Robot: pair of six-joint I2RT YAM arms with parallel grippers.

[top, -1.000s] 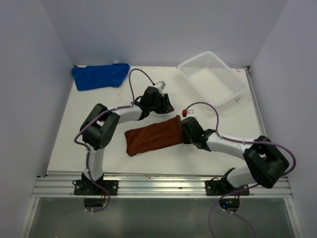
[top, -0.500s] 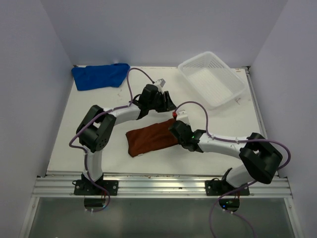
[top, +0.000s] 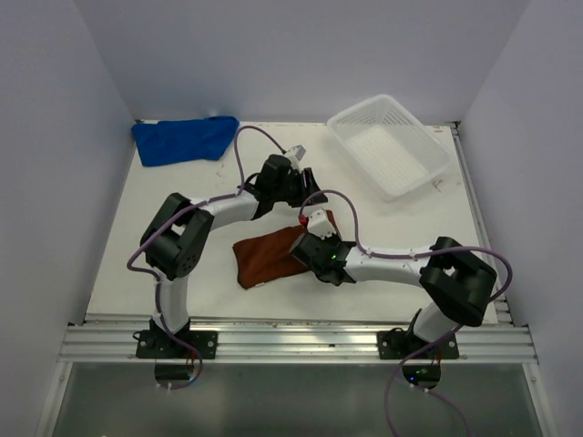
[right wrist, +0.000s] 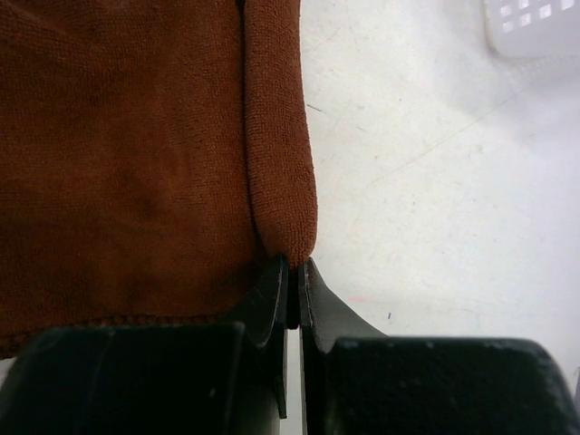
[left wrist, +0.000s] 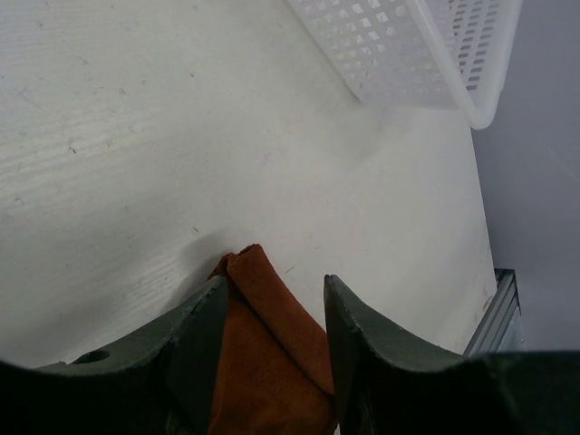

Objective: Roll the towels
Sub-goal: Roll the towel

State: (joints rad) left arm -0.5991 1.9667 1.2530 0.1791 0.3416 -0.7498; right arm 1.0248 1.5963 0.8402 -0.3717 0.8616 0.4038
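Cloth of the rust-brown towel (top: 264, 255), lying left of the basket (top: 424, 179), sat pinched in my right gripper (right wrist: 292, 272), I judged to start the roll, while my left gripper (left wrist: 274, 283) stood spread astride its corner nearest the basket.

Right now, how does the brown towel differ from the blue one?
The brown towel lies in the middle of the table; the blue towel lies flat at the far left corner. The brown towel's folded edge is pinched by the right gripper; nothing touches the blue towel. Both are small soft cloths.
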